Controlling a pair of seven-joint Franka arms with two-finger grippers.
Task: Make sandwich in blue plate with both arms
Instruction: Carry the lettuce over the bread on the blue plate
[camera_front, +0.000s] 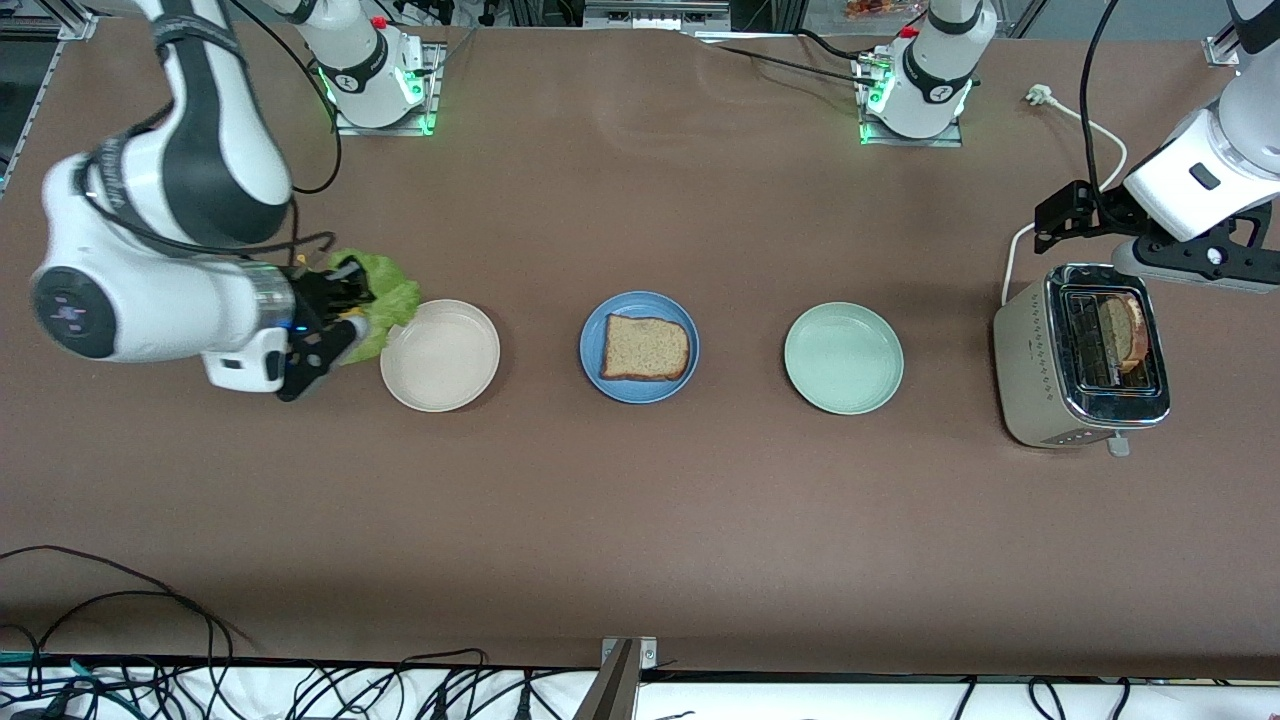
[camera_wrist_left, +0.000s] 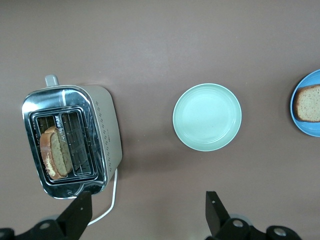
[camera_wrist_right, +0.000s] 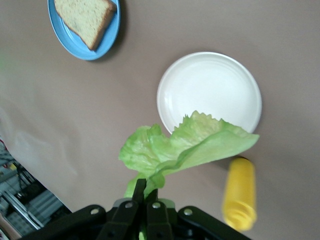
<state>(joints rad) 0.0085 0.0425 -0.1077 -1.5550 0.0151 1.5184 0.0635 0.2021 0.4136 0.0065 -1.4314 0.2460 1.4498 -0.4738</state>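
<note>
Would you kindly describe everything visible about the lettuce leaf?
The lettuce leaf is pale green, ruffled and thin, with a folded, crinkled edge. The right pincer is shut on its stem end and holds it in the air, just off the rim of the beige plate. It hangs loosely spread, touching nothing else.

Both arms are glossy white with wide black joint bands, black cables looped along them, and green lights glowing at their bases. Each ends in a black two-fingered hand: right hand (camera_front: 335, 300), left hand (camera_front: 1075, 215).
</note>
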